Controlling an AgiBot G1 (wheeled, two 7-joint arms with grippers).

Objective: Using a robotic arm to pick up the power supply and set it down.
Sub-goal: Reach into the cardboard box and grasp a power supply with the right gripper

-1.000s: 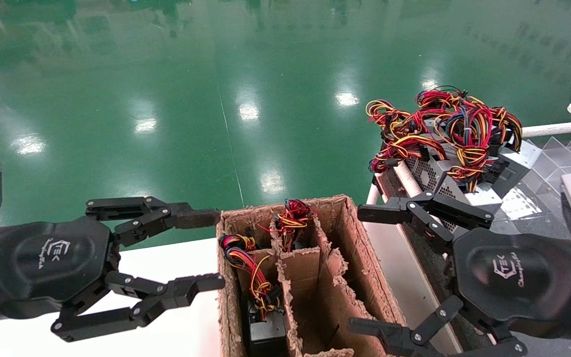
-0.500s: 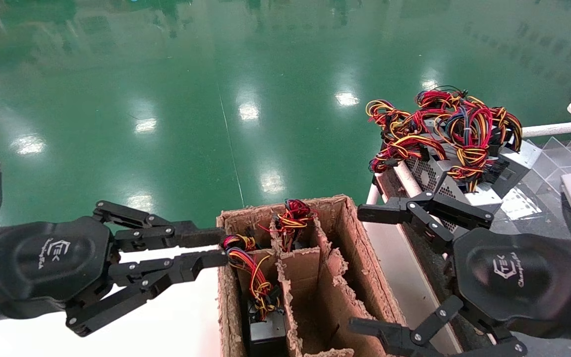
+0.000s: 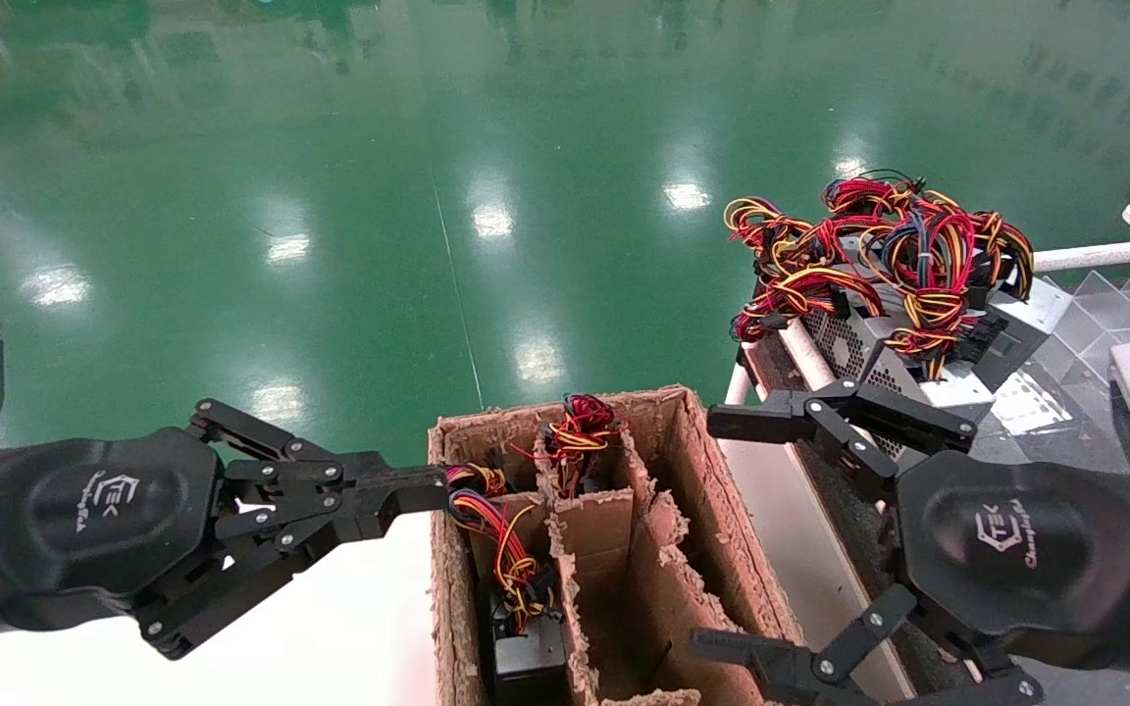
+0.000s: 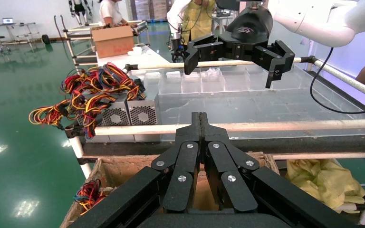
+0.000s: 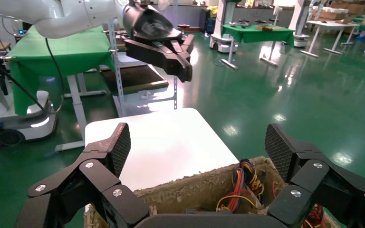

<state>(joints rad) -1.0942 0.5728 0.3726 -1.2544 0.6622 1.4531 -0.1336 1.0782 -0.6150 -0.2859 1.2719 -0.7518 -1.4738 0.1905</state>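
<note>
Grey power supplies show on the rack. Red, yellow and orange wire bundles [image 3: 575,431] [image 3: 501,549] rise from the compartments of a worn cardboard box [image 3: 712,529]. A small black unit [image 3: 526,659] lies deep in its left compartment. My left gripper [image 3: 433,487] [image 4: 199,116] hovers at the box's left wall, shut with nothing between its fingers. My right gripper [image 3: 717,534] [image 5: 199,145] hangs wide open over the box's right side, holding nothing. In the right wrist view the box rim [image 5: 171,187] and wires [image 5: 244,183] lie below its jaws.
Light grey units with round fan grilles [image 3: 869,348] [image 4: 128,114] sit under a big wire tangle [image 3: 879,255] on the rack at the right. A white table [image 3: 330,628] lies left of the box. Clear plastic bins [image 4: 209,83] line the rack. Green floor lies beyond.
My left gripper's fingers have closed from partly open to fully shut, on nothing, staying beside the box's left wall. The right gripper and the box have not moved.
</note>
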